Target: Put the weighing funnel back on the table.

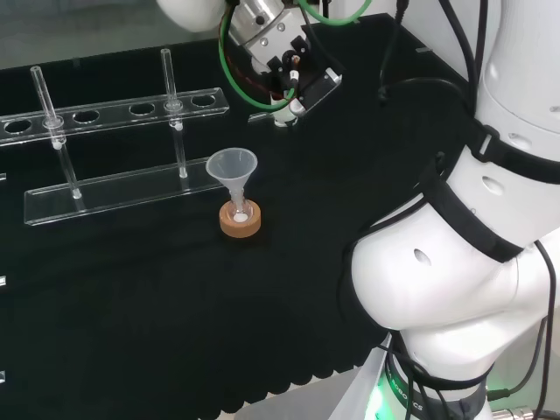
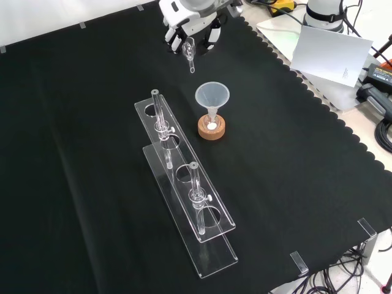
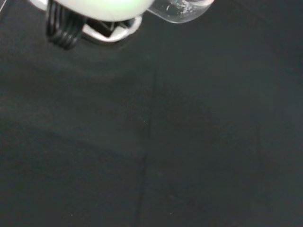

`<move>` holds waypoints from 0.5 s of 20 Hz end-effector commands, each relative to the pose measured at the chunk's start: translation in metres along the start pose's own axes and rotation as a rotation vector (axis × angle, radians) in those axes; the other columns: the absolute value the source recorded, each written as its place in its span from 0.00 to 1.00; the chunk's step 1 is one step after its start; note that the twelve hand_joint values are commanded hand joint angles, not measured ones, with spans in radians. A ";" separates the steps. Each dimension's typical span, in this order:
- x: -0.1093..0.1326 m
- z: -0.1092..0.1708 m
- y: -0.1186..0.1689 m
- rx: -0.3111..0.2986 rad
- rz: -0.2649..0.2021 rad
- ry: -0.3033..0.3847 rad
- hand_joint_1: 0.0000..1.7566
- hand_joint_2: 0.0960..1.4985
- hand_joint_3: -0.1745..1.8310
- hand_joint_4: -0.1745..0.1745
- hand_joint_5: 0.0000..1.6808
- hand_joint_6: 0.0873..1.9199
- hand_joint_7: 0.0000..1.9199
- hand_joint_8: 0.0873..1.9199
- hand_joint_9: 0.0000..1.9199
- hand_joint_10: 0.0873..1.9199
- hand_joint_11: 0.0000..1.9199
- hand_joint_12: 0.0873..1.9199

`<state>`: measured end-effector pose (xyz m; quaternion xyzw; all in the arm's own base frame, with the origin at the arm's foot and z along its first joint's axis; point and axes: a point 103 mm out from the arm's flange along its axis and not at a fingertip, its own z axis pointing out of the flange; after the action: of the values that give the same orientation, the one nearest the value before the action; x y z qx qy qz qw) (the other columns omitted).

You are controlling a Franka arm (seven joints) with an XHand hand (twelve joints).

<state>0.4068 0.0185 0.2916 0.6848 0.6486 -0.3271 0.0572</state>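
two tubes are standing in a rack; the funnel is sitting in its flask. fingers of the hand are pinching the weighing funnel, stem down, above the desk.

Front view, on bench: funnel, stem in small flask on cork ring, just right of test-tube rack. In rack: two test tubes upright, one behind the other. Behind funnel, at top edge: weighing funnel, pinched in robot hand, stem down.
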 end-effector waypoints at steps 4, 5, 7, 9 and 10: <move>-0.006 0.004 0.002 -0.011 0.014 0.035 0.63 0.42 0.38 1.00 0.77 0.28 0.43 0.33 0.66 0.00 0.55 0.42; -0.009 0.005 0.004 -0.014 0.016 0.044 0.63 0.42 0.38 1.00 0.77 0.28 0.43 0.33 0.66 0.00 0.55 0.42; -0.015 0.009 0.008 -0.015 0.021 0.061 0.63 0.42 0.38 1.00 0.77 0.28 0.43 0.33 0.66 0.00 0.55 0.42; -0.022 0.013 0.013 -0.017 0.028 0.075 0.63 0.42 0.38 1.00 0.77 0.28 0.43 0.33 0.66 0.00 0.55 0.42; -0.024 0.015 0.016 -0.025 0.029 0.075 0.63 0.42 0.38 1.00 0.77 0.28 0.43 0.33 0.66 0.00 0.55 0.42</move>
<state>0.4103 0.0056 0.2901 0.6971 0.6460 -0.3072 0.0483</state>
